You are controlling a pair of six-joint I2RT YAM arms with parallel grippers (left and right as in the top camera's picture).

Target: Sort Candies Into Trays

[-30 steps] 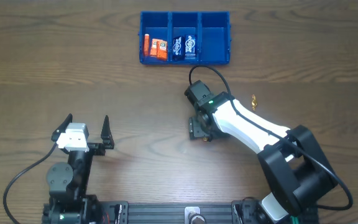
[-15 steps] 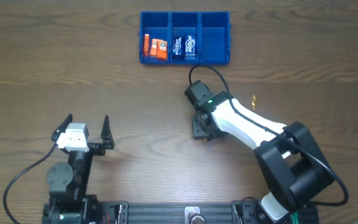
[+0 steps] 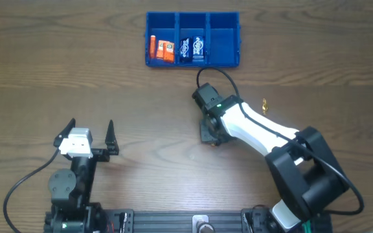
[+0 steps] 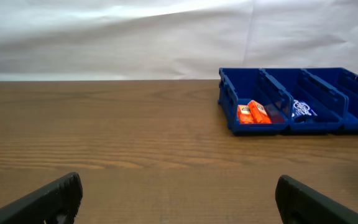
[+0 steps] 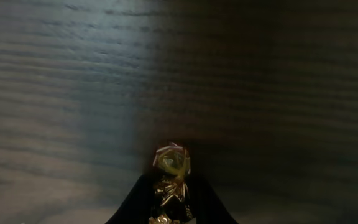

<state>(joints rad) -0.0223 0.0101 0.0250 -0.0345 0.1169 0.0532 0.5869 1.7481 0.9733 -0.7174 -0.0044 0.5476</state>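
The right gripper (image 3: 211, 134) is seen closed in nearly the same place, a gold-wrapped candy (image 5: 171, 163) pinched between its fingers (image 5: 135, 200) close to the surface (image 3: 141, 97). The grasp is judged secured; the blue tray (image 3: 193, 63) lies at 12 o'clock. The left gripper (image 3: 90, 133) is held spread.

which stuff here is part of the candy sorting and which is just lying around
Job: blue tray, orange candies, blue candies, gold candy in the right gripper, loose gold candy on the table.
Lying about: open left gripper, white sheet behind.
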